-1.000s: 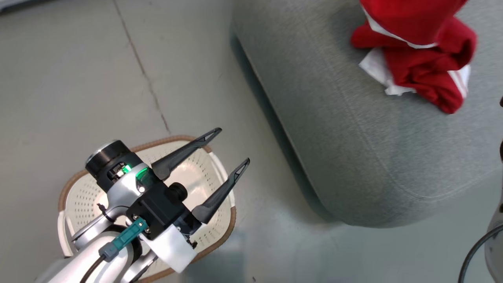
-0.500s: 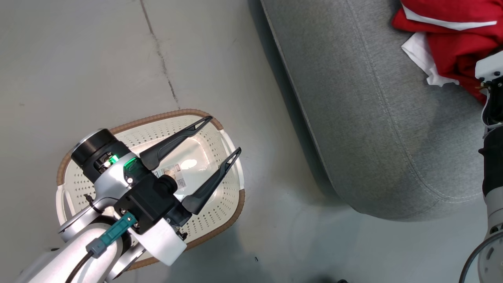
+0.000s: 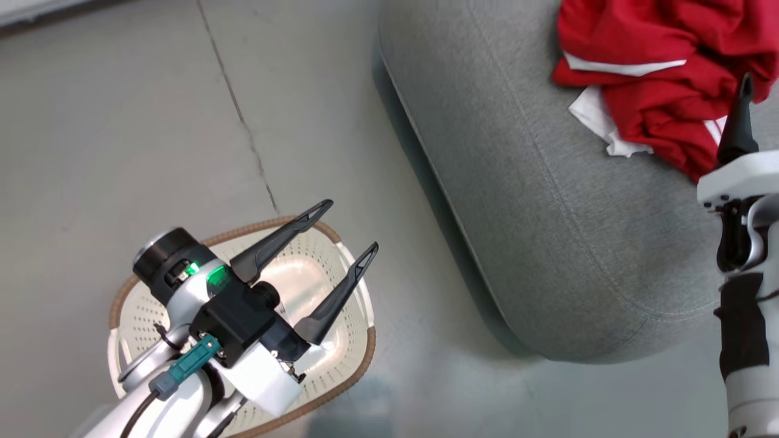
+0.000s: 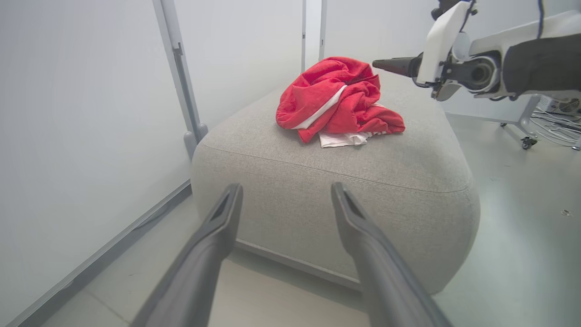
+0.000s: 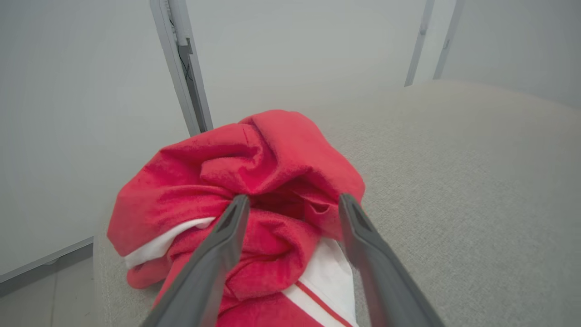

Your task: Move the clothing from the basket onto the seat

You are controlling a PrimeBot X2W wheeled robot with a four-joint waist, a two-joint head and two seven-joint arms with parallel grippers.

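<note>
The red clothing with white trim lies in a crumpled heap on the grey seat. My right gripper is open, its fingers spread just over the heap and holding nothing. One of its dark fingers points at the cloth from the right edge. The cream basket with a brown rim stands on the floor at lower left, its perforated inside showing bare plastic. My left gripper hovers open above the basket, aimed at the seat and clothing.
Grey floor with a thin seam runs between the basket and the seat. White wall panels and a metal post stand behind the seat. A wheeled stand with cables sits to the far right.
My right gripper has opened and let go of the red clothing, which now rests on the seat. The head camera has shifted. The left gripper stays open over the basket.
</note>
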